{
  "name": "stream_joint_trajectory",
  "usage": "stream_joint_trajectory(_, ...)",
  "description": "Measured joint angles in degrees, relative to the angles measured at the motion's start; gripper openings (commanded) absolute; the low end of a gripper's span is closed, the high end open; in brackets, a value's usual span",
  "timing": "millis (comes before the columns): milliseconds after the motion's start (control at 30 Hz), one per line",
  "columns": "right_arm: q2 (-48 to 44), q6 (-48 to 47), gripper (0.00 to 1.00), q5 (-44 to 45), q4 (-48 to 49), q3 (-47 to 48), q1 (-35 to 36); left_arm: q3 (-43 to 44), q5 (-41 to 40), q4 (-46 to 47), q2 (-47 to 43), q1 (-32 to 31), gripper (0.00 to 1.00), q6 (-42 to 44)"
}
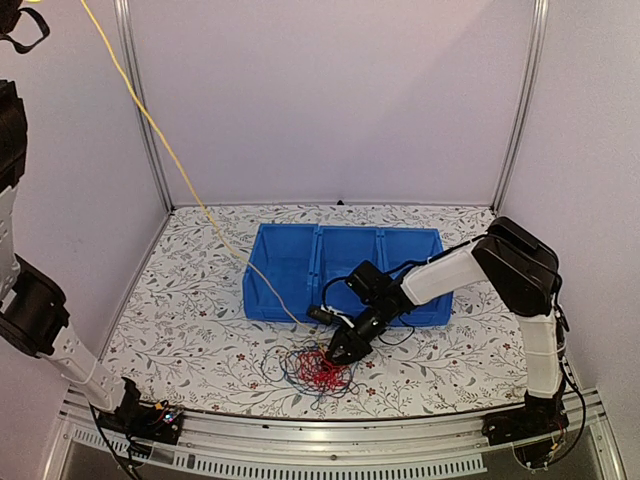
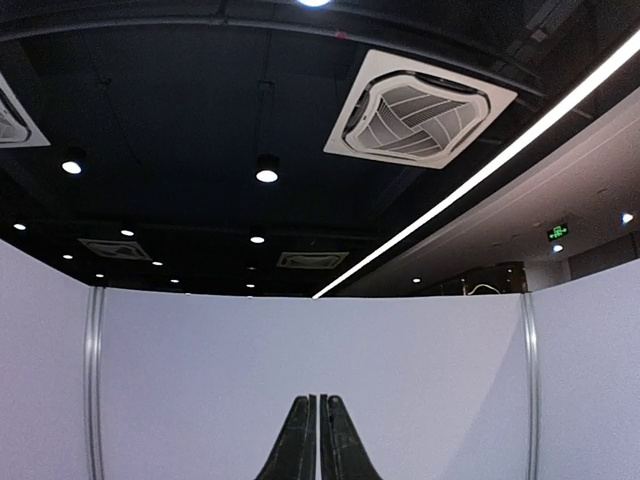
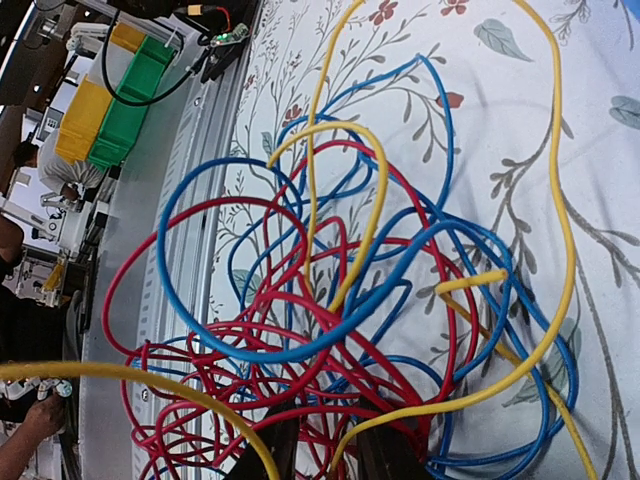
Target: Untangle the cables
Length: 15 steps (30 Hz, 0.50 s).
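The left gripper (image 2: 319, 440) points upward, its fingers pressed together with nothing visible between them. The right gripper (image 3: 328, 452) has its fingers spread. The tangled cables (image 1: 318, 368) lie between and just ahead of them.

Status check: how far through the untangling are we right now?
Done: little. One yellow cable stretches up and left from the tangle, out of the top view. The left gripper is shut, but whether it holds that cable is not visible. In hand: the right gripper sits open at the tangle, strands between its fingers. To do: red, blue and yellow loops are knotted together, and the blue bin looks empty.
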Motion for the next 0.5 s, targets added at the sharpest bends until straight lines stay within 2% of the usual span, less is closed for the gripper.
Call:
stream_joint_trajectory(67,-0.24,-0.52,0.32,-0.07,-0.04,-0.26,-0.46,-0.92,-0.11,2.16,-2.82,1.77,0.00,2.14)
stream_joint_trajectory(233,-2.43,-2.64,0.32,2.12,-1.27,-1.44,-0.90,-4.35,-1.29,5.01,-10.19,5.31,0.00,3.65)
stream_joint_trajectory(400,-6.36,-4.61,0.32,5.79,-2.91,-4.57,-1.22,-19.54,-4.48,7.85,-20.50,6.27,0.00,1.68)
stream_joint_trajectory(500,-7.89,-5.90,0.36,6.91,-4.72,-4.70,-1.38,-28.52,-6.80,6.73,-23.89,8.02,0.00,-2.32)
